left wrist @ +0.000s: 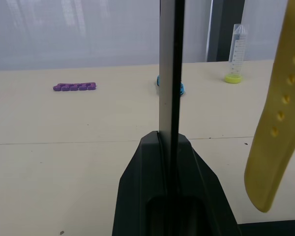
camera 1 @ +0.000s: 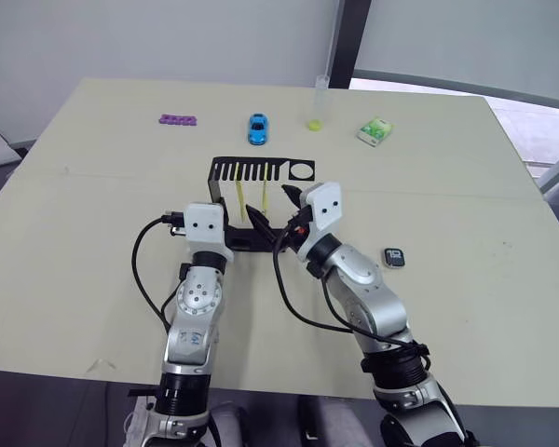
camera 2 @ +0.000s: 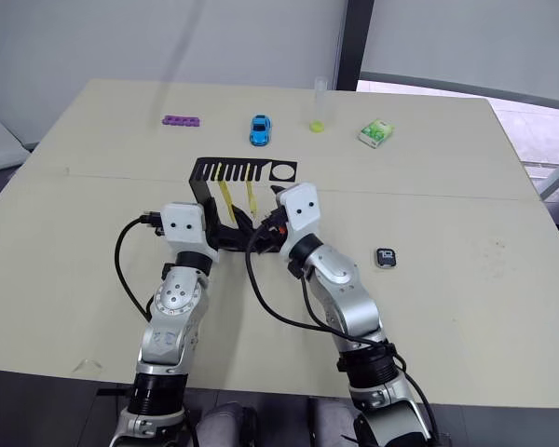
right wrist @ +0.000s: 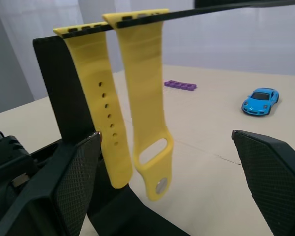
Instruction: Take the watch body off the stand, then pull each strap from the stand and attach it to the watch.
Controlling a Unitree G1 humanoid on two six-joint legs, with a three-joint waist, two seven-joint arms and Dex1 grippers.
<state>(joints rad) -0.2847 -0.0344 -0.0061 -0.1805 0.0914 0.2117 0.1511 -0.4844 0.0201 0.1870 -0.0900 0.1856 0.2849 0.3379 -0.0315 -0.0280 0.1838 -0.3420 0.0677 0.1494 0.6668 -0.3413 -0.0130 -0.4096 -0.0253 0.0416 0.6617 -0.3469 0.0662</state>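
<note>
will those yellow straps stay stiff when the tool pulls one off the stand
Probably not: the straps hang thin and slightly curved from the stand, so they look bendy. Holes suggest soft rubber, likely grippy and light.

Table (camera 1: 93, 168): broad, pale beige top with a matte finish, front edge near the camera, far corners angled off; a faint seam line runs across it side to side. Wall (camera 1: 168, 37): plain, pale grey-white, directly behind the table's far edge. Upright post (camera 1: 352, 37): dark, rising behind the table toward its right side. Panel (camera 1: 466, 37): light, window-like, to the right of the post, with a dark sill below it. Floor (camera 1: 550, 130): light grey, seen past the table's right corner. Lighting: even, soft, diffuse.
</note>
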